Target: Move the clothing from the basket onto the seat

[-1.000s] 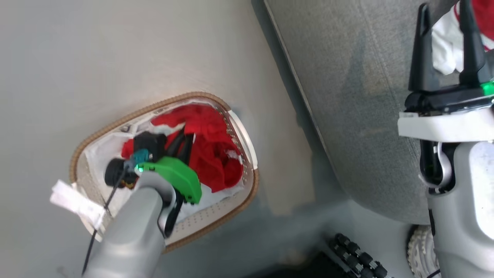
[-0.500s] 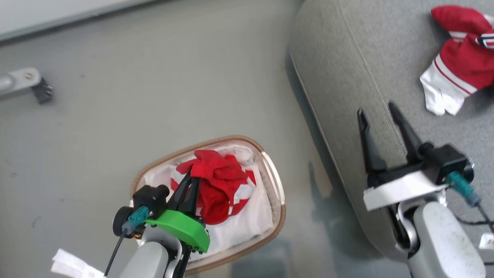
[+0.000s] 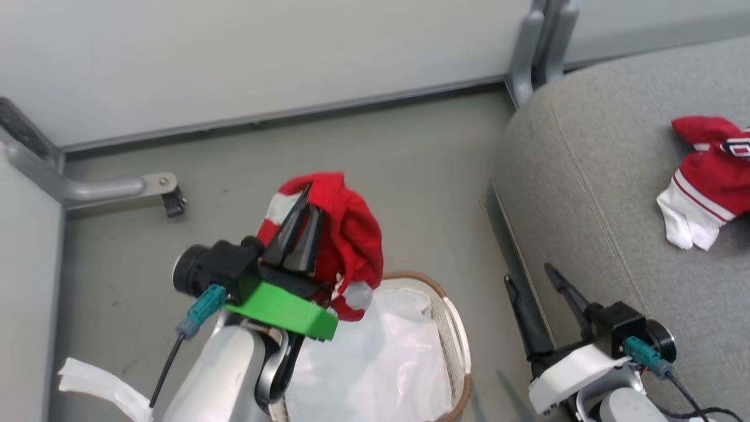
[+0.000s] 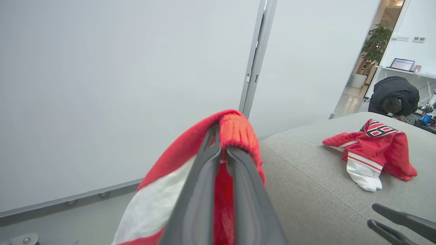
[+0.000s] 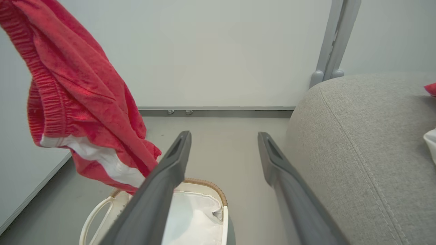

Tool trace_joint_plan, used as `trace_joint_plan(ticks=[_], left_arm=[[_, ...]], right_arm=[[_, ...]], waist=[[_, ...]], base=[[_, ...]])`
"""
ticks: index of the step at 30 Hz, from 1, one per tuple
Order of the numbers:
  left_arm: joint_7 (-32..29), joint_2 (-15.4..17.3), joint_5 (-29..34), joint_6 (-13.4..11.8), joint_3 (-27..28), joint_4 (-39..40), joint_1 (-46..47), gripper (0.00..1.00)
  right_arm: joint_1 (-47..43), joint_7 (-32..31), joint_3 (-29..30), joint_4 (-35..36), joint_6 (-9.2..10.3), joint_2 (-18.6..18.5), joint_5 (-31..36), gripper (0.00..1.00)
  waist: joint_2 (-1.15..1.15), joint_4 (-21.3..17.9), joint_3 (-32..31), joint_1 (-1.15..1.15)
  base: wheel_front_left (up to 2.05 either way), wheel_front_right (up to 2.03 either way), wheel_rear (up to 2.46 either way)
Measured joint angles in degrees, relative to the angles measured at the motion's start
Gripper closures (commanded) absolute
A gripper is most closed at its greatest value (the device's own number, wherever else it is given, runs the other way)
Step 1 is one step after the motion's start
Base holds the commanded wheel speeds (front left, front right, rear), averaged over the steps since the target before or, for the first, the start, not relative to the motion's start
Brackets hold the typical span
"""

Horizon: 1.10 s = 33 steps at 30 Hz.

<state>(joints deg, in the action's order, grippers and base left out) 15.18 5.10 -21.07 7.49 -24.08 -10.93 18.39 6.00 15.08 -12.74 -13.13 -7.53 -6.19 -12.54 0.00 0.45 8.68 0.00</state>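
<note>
Fig. My left gripper [image 3: 310, 205]: fingers pinched together on a red garment [image 3: 351, 234] near its ribbed band. The cloth drapes limp over them, and I judge it light, soft and best held by a bunched fold. It hangs above the basket [image 3: 454, 328], at 5 o'clock of the fingers. My right gripper [image 3: 530, 275] stands wide and empty. The seat [image 3: 586, 176] lies at 3 o'clock, with a jersey [image 3: 709, 181] already on it.

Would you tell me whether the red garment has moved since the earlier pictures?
Yes: upward. The red garment, shut in the left gripper, hangs above the basket; earlier it lay inside.
</note>
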Motion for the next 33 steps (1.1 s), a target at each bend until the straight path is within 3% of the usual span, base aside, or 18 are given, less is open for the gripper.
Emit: trace_joint_plan(ticks=[8, 12, 16, 23, 24, 25, 26, 33], left_arm=[[0.0, 0.1, 1.0, 0.0, -1.6, 2.9, 4.1, 1.00], [0.0, -0.5, 1.0, 0.0, -3.6, 2.9, 4.6, 1.00], [0.0, -1.0, 0.3, 0.0, -6.1, 2.7, 4.7, 1.00], [0.0, -1.8, -1.1, 0.0, -11.1, 2.6, 4.8, 1.00], [0.0, -1.8, -1.3, 0.0, -11.6, 2.5, 4.8, 1.00], [0.0, -1.9, -1.7, 0.0, -12.2, 2.5, 4.8, 1.00], [0.0, -1.9, -1.9, 0.0, -12.7, 2.5, 4.8, 1.00], [0.0, -2.0, -2.7, 0.0, -13.1, 2.4, 4.8, 1.00]], right_arm=[[0.5, 0.0, -8.2, 0.6, 0.00, -1.5, 1.0, 0.00], [5.7, 0.0, -16.4, 1.5, 0.00, -2.8, 1.5, 0.00], [12.4, 0.0, -20.7, 1.3, 0.00, -3.1, 2.6, 0.00], [18.8, 0.0, -23.8, -8.7, 0.00, 0.0, 2.7, 0.00], [19.0, 0.0, -23.7, -10.2, 0.00, 0.6, 2.0, 0.52], [19.3, 0.0, -23.6, -11.2, 0.00, 1.0, 1.7, 0.81], [19.5, 0.0, -23.1, -12.1, 0.00, 1.5, 1.2, 1.00], [19.5, 0.0, -20.5, -12.6, 0.00, 2.7, 0.0, 1.00]], waist=[[0.00, 3.6, -4.7, 0.00], [0.00, 5.4, -5.8, 0.00], [0.00, 7.0, -6.1, 0.00], [0.00, 10.5, -6.3, 0.00], [0.00, 11.0, -6.4, 0.00], [0.00, 11.5, -6.4, 0.00], [0.00, 12.1, -6.4, 0.00], [0.00, 13.7, -6.9, 0.00]], base=[[0.00, 0.00, 0.00], [0.00, 0.00, 0.00], [0.00, 0.00, 0.00], [0.00, 0.00, 0.00], [0.00, 0.00, 0.00], [0.00, 0.00, 0.00], [0.00, 0.00, 0.00], [0.00, 0.00, 0.00]])
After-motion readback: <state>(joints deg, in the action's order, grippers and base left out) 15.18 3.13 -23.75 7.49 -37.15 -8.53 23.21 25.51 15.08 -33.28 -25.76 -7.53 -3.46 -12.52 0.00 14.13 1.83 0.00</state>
